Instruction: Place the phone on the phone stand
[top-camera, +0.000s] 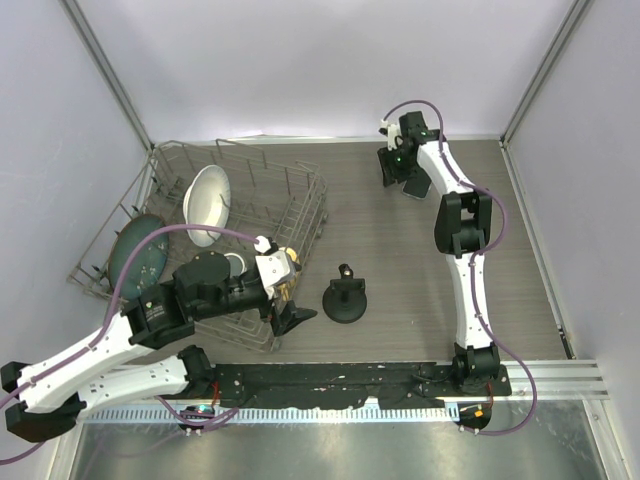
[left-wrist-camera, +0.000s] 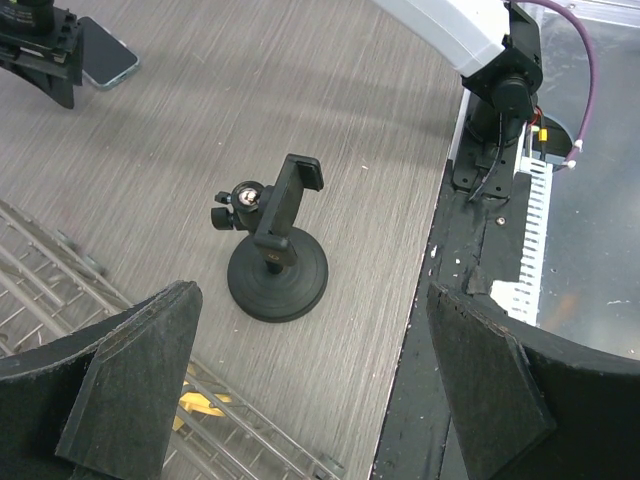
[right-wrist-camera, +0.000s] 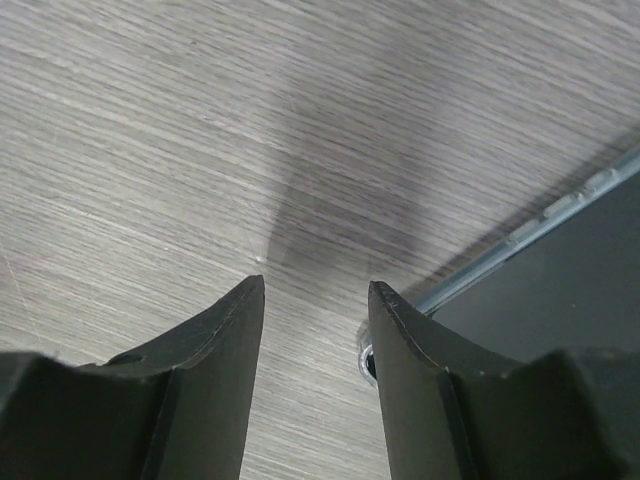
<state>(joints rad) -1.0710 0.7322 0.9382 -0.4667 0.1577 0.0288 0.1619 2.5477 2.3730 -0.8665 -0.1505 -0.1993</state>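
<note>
Phone (left-wrist-camera: 105, 55): it lies flat on the table (top-camera: 400, 285) at the far side, well apart from the stand, and I have not picked it up.
Stand (left-wrist-camera: 278, 262): it is upright on its round base near the middle of the table, and the clamp on top is tilted and empty.
Step in hand: I judge this to be the reach for the phone. None of the placing is done.
Right hand (right-wrist-camera: 315, 290): my fingers are a little apart and pinch nothing, with only bare table between them. From the left wrist view the hand sits just beside the phone, but I cannot tell if it touches.
Right arm: it is stretched far forward across the table, with the wrist bent down.
Left hand (top-camera: 290, 318): my fingers are spread wide and empty, high by the corner of the dish rack (top-camera: 300, 215), facing the stand.
Left arm: it is stretched from the near left corner out over the dish rack.
Next move: I think my right hand must shift over the phone, close on its edges, lift it and carry it to the clamp. A flat phone offers little edge, so it may slip.
</note>
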